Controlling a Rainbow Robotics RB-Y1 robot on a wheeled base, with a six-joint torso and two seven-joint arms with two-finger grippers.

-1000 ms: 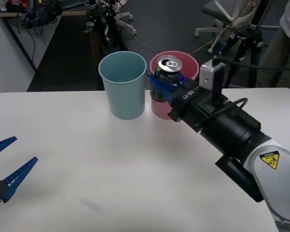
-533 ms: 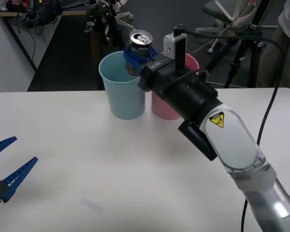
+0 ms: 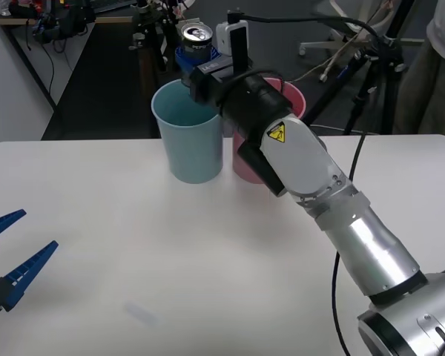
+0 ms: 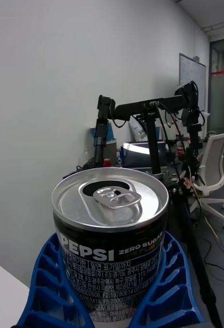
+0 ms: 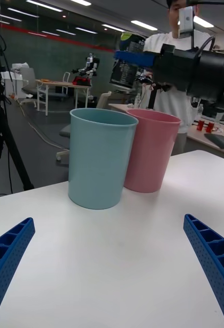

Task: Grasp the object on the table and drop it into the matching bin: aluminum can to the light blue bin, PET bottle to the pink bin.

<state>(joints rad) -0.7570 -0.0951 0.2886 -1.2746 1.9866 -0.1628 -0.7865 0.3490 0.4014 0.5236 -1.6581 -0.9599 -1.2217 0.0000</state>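
Right gripper (image 3: 191, 58): up in the air, blue ribbed fingers (image 4: 50, 287) pinching the can from both sides, arm stretched forward over the bins.
Pepsi Zero Sugar can (image 3: 195, 38): upright in that grip, pull-tab top facing up, held clear of the table; from the front it sits above the far rim of the light blue bin, though whether it is squarely over the opening is hard to call.
Light blue bin (image 3: 188, 132): standing upright on the table, below and just in front of the gripper, mouth open.
Pink bin (image 3: 246, 165): right beside the blue one, sides touching or nearly so, tucked under the right forearm.
Left gripper (image 3: 11, 256): held well above the table at its left edge, fingers (image 5: 211, 266) spread wide, nothing between them, well apart from both bins.
Table (image 3: 133, 252): white top carrying both bins.
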